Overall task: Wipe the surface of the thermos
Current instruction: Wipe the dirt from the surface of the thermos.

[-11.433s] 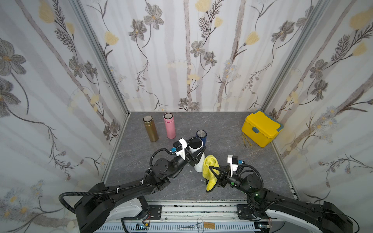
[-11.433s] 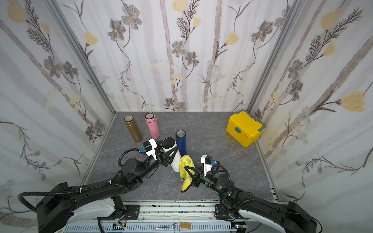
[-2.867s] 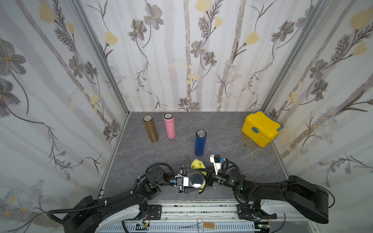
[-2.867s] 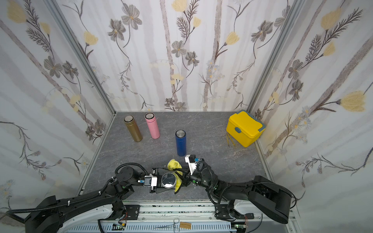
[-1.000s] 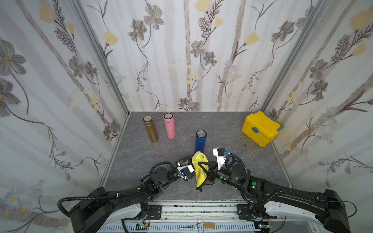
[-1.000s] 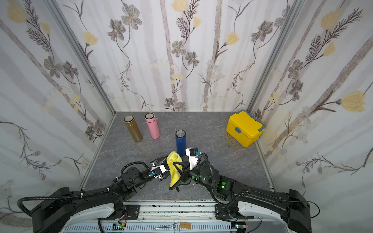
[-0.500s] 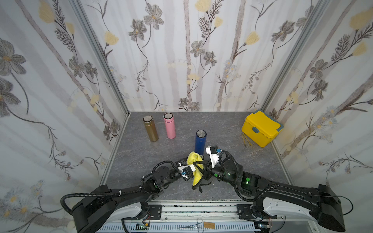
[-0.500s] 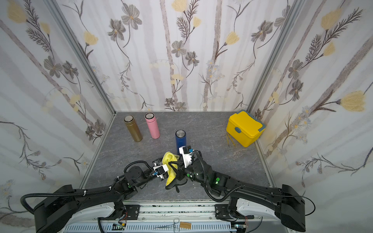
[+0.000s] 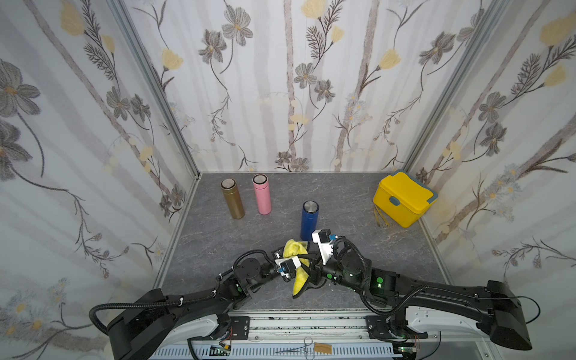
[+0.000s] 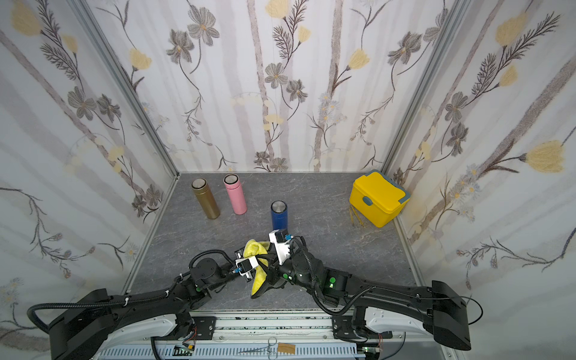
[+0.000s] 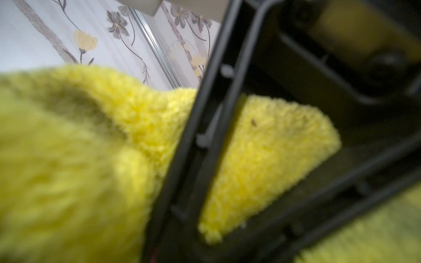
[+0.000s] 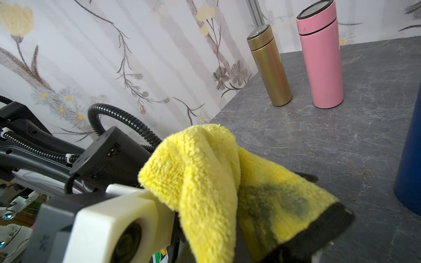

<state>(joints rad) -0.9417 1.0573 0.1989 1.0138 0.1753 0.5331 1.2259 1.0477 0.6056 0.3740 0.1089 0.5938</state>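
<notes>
You find the right tool [image 10: 265,274] clamped on the soft yellow cloth [image 10: 254,249], the left tool [image 10: 249,274] closed against a thermos hidden beneath it near the worktop's [image 10: 343,249] front edge; judged rigid and slick, so grip mid-body.

In both top views the yellow cloth [image 9: 298,274] and the two wrists are covering the thermos being wiped, so none of its body is showing. The cloth is also hiding the fingers of the left gripper [image 9: 300,265]. In the left wrist view the near cloth is blurring out. In the right wrist view the picture's edge is cutting off the blue thermos [image 12: 410,164].
</notes>
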